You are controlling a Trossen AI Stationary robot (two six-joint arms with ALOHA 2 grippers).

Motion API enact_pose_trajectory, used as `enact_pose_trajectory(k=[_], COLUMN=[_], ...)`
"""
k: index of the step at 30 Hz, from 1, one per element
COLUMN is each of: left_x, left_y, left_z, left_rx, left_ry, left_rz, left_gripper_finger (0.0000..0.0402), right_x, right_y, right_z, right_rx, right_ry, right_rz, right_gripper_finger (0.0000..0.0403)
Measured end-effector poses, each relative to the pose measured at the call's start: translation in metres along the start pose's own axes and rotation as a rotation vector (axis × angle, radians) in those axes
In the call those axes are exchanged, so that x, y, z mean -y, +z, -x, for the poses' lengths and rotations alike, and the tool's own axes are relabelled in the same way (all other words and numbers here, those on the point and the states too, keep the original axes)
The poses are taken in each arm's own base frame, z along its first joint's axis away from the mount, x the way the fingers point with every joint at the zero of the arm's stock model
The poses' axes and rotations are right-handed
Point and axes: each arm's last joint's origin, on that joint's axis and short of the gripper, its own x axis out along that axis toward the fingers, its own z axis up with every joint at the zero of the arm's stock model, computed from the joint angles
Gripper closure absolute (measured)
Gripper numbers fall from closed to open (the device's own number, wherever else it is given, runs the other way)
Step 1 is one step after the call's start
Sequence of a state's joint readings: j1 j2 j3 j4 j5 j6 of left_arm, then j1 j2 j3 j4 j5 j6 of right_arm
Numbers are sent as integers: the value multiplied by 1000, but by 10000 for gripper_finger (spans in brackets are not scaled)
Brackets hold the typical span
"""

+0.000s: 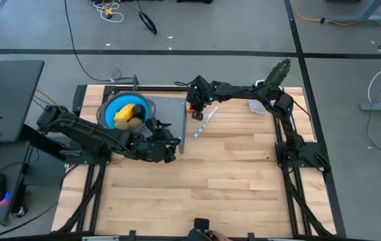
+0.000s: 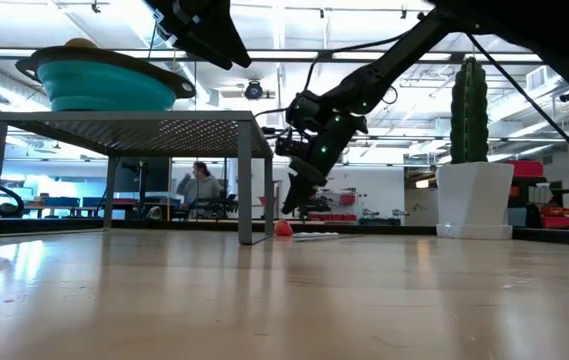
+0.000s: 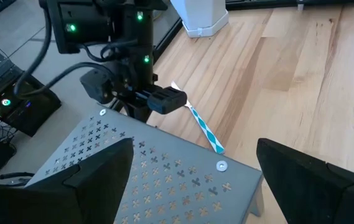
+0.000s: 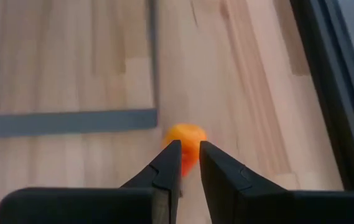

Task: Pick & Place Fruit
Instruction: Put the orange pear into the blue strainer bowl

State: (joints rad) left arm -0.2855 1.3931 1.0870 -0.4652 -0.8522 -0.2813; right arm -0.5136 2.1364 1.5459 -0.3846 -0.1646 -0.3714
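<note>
A small orange fruit sits at the far middle of the table, just right of a grey perforated stand. My right gripper slants down onto the fruit and is shut on it. On the stand is a blue bowl holding a yellow-orange fruit and an olive-green fruit. My left gripper hovers open over the stand's near right corner, with nothing between its fingers. My right gripper pinches the orange fruit's near side between its two fingertips, and most of the fruit bulges out beyond them. The fingers slant down from the table's right. In the low view the fruit is at table-top height under the fingers; whether it rests on the wood I cannot tell.
A thin striped stick lies on the wood close to the fruit, on its near side. A green cactus in a white pot stands at the far right. The near half of the table is bare wood.
</note>
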Motion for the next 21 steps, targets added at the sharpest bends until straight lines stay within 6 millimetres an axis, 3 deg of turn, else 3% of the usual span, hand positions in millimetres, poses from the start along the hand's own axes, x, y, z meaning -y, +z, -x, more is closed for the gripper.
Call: enact_pose_trajectory(k=[21], left_x=[0], left_y=[0], left_z=[0], left_rx=[-1], left_ry=[0], left_rz=[0], left_gripper_finger=[52], right_x=[-5], right_y=[-4], right_z=[-3], right_rx=[-73], right_ry=[-55], right_rz=[24], right_gripper_finger=[338])
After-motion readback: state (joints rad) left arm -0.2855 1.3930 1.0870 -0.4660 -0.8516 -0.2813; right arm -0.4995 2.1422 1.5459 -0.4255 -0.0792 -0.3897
